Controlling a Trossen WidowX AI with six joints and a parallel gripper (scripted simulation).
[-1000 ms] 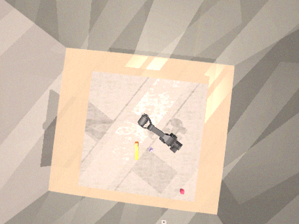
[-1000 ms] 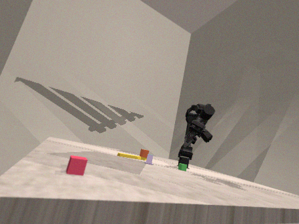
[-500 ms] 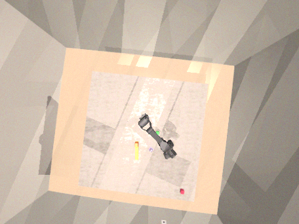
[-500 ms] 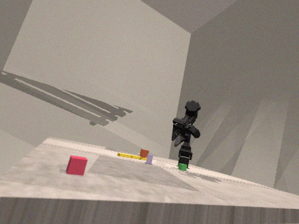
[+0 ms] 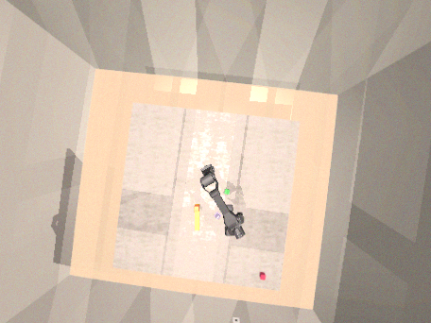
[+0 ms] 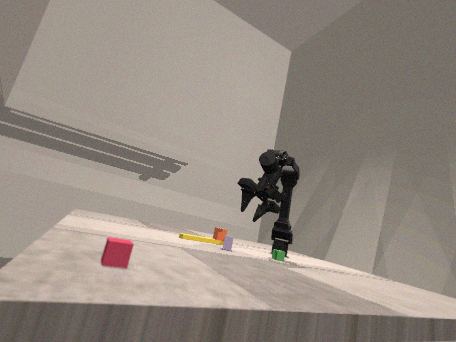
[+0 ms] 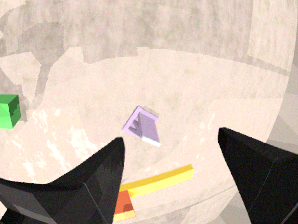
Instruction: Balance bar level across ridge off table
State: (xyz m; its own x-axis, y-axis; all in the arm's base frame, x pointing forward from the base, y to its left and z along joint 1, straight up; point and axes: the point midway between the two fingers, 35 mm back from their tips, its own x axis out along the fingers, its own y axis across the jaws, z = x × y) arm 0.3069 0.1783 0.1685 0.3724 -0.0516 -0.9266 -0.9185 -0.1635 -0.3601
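Observation:
The yellow bar (image 5: 197,221) (image 6: 199,238) (image 7: 161,180) lies low on the table top. One of its ends is at a small orange cube (image 5: 197,206) (image 6: 220,233) (image 7: 123,203). The ridge, a small purple wedge (image 5: 217,215) (image 6: 228,243) (image 7: 143,125), stands apart from the bar, a short way beside it. My gripper (image 5: 236,230) (image 6: 250,212) (image 7: 172,139) is open and empty. It hangs high above the table and looks down on the wedge and the bar, touching neither. The left finger hides part of the orange cube in the wrist view.
A green cube (image 5: 227,191) (image 6: 278,255) (image 7: 8,110) sits by the arm's base. A red cube (image 5: 262,276) (image 6: 117,252) lies far off near the table's front corner. The table (image 5: 104,189) has a tan floor and walls around it.

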